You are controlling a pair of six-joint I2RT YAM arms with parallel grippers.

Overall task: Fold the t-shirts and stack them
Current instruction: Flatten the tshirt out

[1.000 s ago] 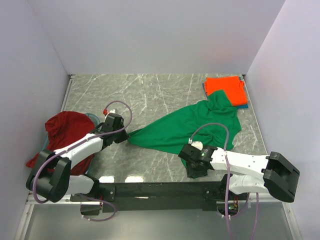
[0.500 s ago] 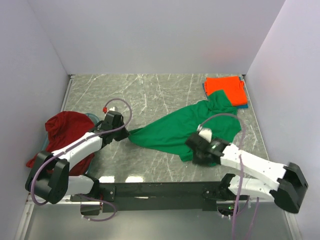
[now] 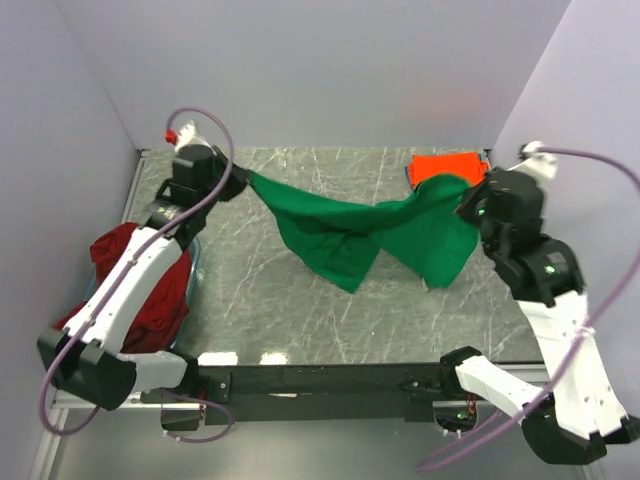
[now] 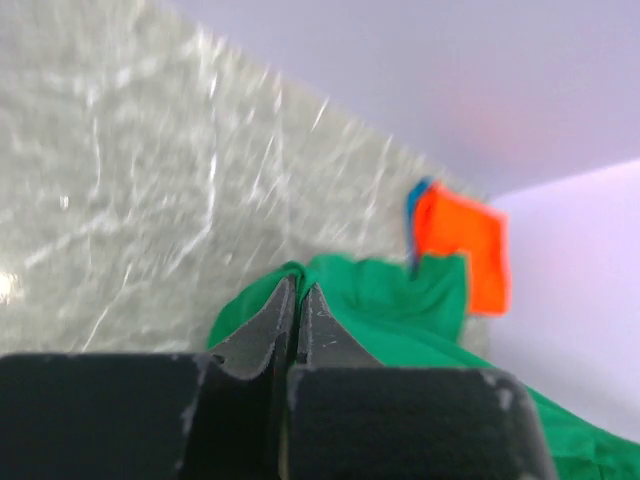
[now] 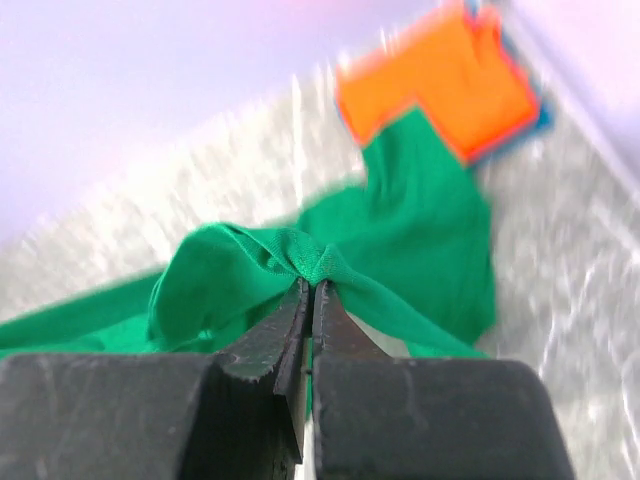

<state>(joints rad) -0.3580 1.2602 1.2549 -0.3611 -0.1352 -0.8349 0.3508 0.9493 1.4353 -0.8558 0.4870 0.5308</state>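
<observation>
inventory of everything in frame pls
green t-shirt: 1, bright green, stretched between both end effectors
orange t-shirt: 1, orange-red, folded, far right corner
teal-blue t-shirt: 1, teal-blue, under the orange one, only an edge showing
dark red t-shirt: 1, dark red, heaped at left edge
table: 1, grey marble
left end effector: 1, black, shut on green t-shirt
right end effector: 1, black, shut on green t-shirt

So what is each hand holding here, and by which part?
Both grip the green t-shirt: the left hand pinches bunched cloth at one end, the right hand a gathered fold at the other. Hem or sleeve cannot be told.
</observation>
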